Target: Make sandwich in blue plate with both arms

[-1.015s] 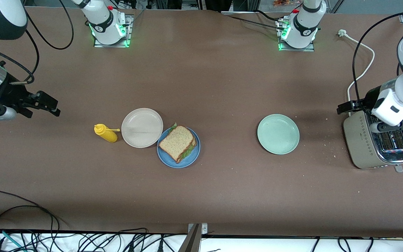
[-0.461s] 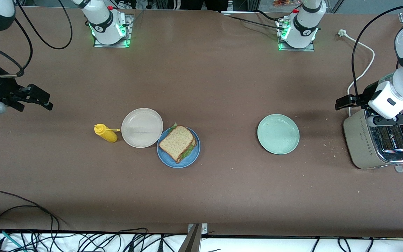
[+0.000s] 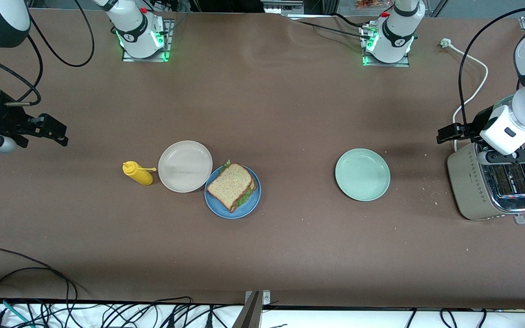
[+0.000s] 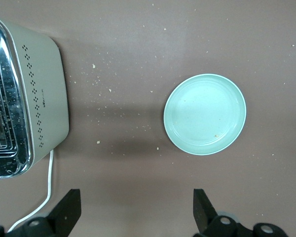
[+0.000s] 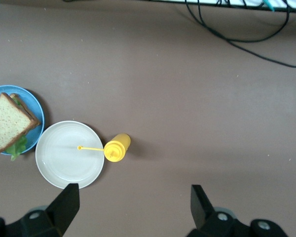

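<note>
- The sandwich (image 3: 231,186) lies assembled on the blue plate (image 3: 250,206): 2 brown bread slices with green lettuce showing at the edges.
- The blue plate sits on the counter (image 3: 290,114), its rim touching or overlapping the beige plate (image 3: 185,166).
- A yellow squeeze bottle (image 3: 137,173) lies just beside the beige plate, toward the right arm's end of the counter.
- The right hand (image 3: 55,132) hangs released, fingers spread, grasping nothing, over bare counter at the right arm's end. The sandwich and blue plate lie well apart from it, toward the counter's middle.
- In the right wrist view, both fingers (image 5: 64,205) frame bare counter, with the beige plate and the bottle just ahead of them.
- The left hand (image 3: 449,134) is released and empty, over the counter next to the toaster (image 3: 490,191).
- A pale green plate (image 3: 362,174) lies near the left hand, between it and the sandwich.
- Crumbs dot the counter around the toaster.
</note>
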